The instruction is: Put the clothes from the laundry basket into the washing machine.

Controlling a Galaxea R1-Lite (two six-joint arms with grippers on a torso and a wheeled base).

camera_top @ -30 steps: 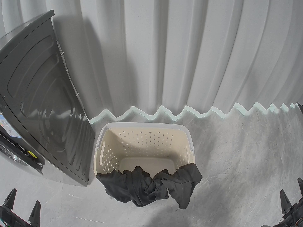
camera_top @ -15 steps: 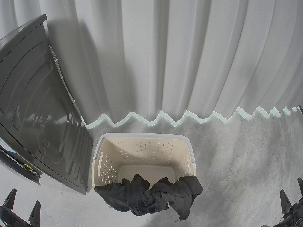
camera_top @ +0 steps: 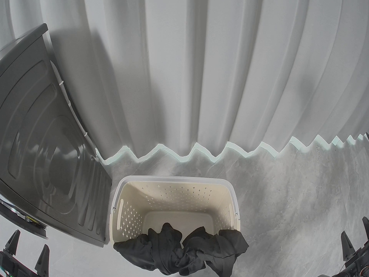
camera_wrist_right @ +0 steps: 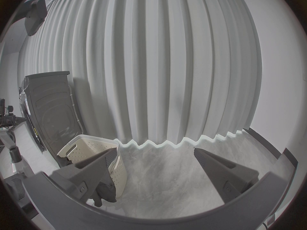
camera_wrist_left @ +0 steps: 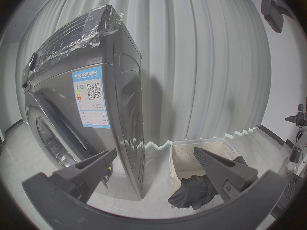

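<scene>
Washing machine (camera_top: 42, 151): grey sheet metal, satin-glossy, ribbed side panel; clear crinkled plastic film (camera_wrist_left: 76, 32) over its top. Laundry basket (camera_top: 128, 212): cream plastic, matt, perforated walls. Clothes (camera_top: 169, 249): dark cloth, matt, rumpled (1 heap). Floor (camera_top: 300, 197): smooth grey stone-look. Curtain (camera_top: 215, 66): white matt cloth.

Left tool (camera_top: 27, 247) low at left, jaws wide apart, empty; right tool (camera_top: 354, 233) likewise.

The laundry basket (camera_top: 173, 179) stands on the floor (camera_top: 303, 197). The washing machine (camera_top: 46, 162) stands just beside the basket, on its left. The curtain (camera_top: 215, 74) hangs behind the basket. The clothes (camera_top: 180, 251) lie draped over the basket's near rim, part inside and part outside. The left tool (camera_top: 30, 247) sits nearer than the basket, to its left. The right tool (camera_top: 354, 231) sits well off to its right.
</scene>
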